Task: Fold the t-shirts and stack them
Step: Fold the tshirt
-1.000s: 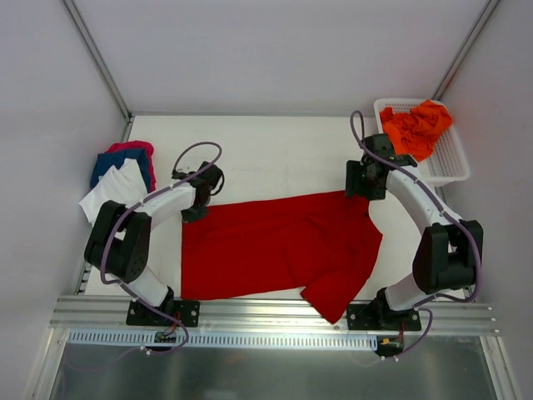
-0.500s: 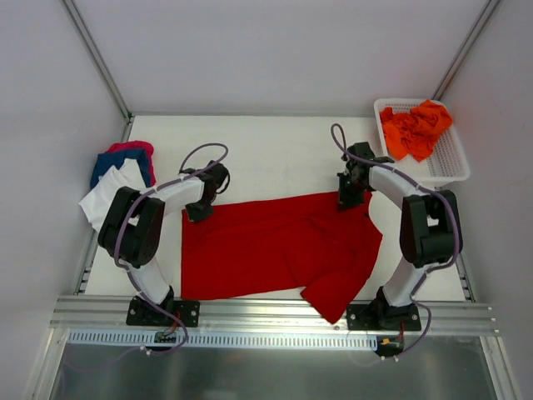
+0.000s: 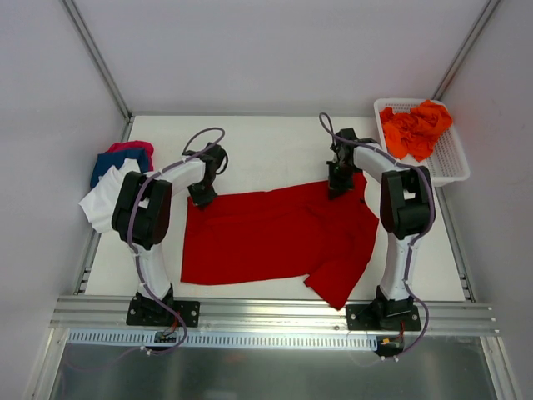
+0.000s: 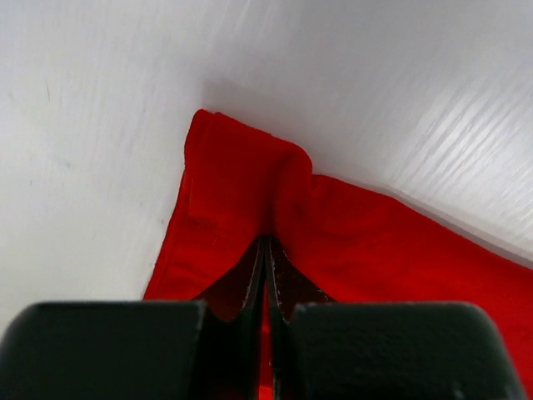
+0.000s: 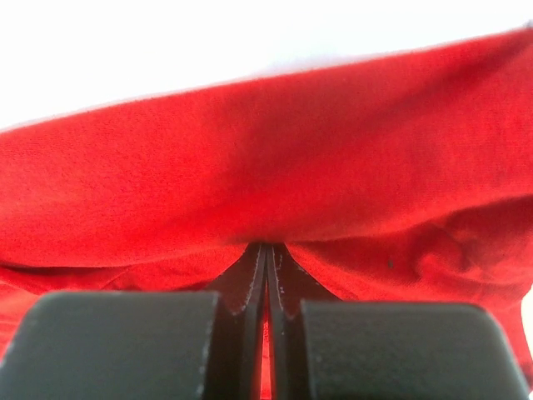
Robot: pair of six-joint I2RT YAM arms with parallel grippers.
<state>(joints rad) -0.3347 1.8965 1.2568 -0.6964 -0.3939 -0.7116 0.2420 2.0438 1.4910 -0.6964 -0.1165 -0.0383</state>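
surface: white table, grey walls
left gripper: pinching red t-shirt at its far-left corner
right gripper: pinching its far edge
change: right gripper moved left and closed; shirt drawn farther away

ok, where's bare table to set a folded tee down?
Widest: far strip of table behind the red t-shirt, between left gripper and right gripper. Narrower strip right of the shirt, below the basket, crossed by the right arm. Left edge crowded: folded stack, left arm.
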